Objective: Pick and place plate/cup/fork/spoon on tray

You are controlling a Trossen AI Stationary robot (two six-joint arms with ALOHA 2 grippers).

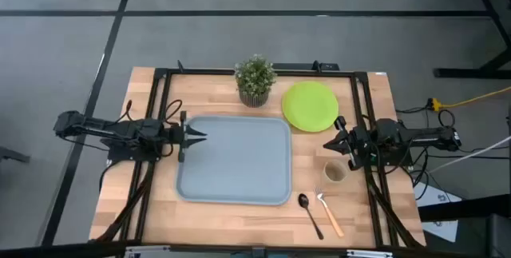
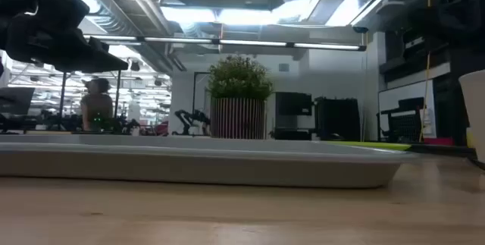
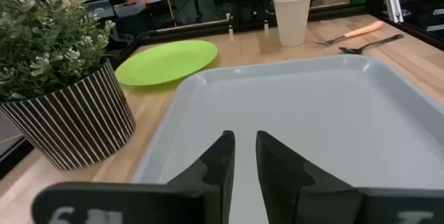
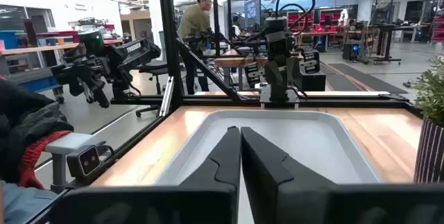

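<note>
While both arms hang over the table's two ends, neither gripper holds anything. The left gripper sits at the left rim of the tray, its fingers pressed nearly together with only a thin slit between them, pointing across the tray's bare floor. The right gripper sits just off the tray's right rim, its fingers pressed together and pointing toward the left gripper. Just behind and to one side of the right gripper lies the plate, flat on the wood, off the tray. On its other side, close by, stands the cup, upright on the table. Beyond the cup lie the spoon and the fork, side by side, apart from each other and outside the tray. A potted plant stands beside the plate, at the tray's far rim. A person stands in the room beyond the table.
</note>
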